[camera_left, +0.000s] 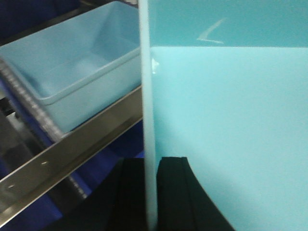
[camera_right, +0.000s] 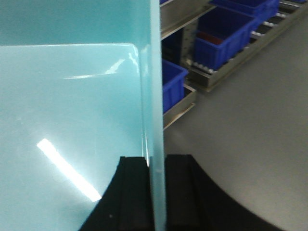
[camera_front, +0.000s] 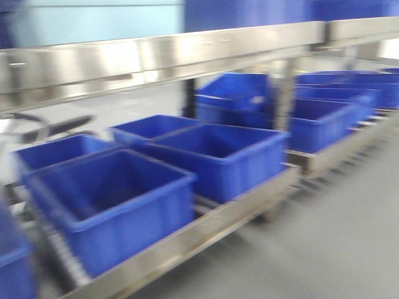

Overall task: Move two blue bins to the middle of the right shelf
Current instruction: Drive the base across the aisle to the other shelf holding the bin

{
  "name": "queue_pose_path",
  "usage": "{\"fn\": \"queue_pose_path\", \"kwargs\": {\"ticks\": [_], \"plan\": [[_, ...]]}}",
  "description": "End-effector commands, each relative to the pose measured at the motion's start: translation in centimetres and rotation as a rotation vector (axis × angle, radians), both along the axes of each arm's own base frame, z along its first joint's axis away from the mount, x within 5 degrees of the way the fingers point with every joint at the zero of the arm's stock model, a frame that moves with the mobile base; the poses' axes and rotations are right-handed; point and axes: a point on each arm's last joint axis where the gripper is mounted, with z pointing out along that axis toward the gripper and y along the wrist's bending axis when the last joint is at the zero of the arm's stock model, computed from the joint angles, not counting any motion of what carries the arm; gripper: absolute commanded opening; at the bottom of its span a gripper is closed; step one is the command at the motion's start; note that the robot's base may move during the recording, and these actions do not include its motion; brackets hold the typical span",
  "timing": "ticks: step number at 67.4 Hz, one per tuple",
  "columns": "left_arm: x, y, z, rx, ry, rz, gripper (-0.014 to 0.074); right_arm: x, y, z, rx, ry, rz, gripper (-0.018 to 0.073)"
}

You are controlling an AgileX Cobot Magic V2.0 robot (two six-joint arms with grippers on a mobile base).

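Front view, shelf: I am looking at a blurred steel shelf running across the frame, with a lower level beneath it.
Front view, bins: blue bins are sitting open-topped on that lower level, side by side, and more are standing farther to the right.
Front view, claws: neither one is showing here.
Left wrist, claw: the left claw is pinching the thin upright wall of the held bin. It is closed down to the wall's thickness, with one black finger on each side.
Left wrist, bin: the held bin is filling the right half of the frame and looking pale turquoise through this camera.
Left wrist, surroundings: a second bin is resting on a shelf behind a steel rail, apart from the held one.
Right wrist, claw: the right claw is clamping a wall of the held bin the same way, narrowed to the wall.
Right wrist, bin: it is filling the left half of the frame.
Right wrist, surroundings: I am seeing grey floor and blue bins on a low shelf beyond.
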Motion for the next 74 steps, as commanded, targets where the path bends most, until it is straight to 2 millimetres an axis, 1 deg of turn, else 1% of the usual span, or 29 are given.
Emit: {"fn": "queue_pose_path", "kwargs": {"ticks": [1,74], "plan": [[-0.5,-0.06,0.94,-0.015,-0.055,-0.033,-0.0111,-0.09,-0.31,0.8,-0.017,-0.061,-0.003,-0.0165],[-0.46,0.08,1.01,-0.002,-0.064,-0.022,-0.0111,-0.1,-0.3,0.79,-0.016,-0.06,-0.002,-0.0165]]}}
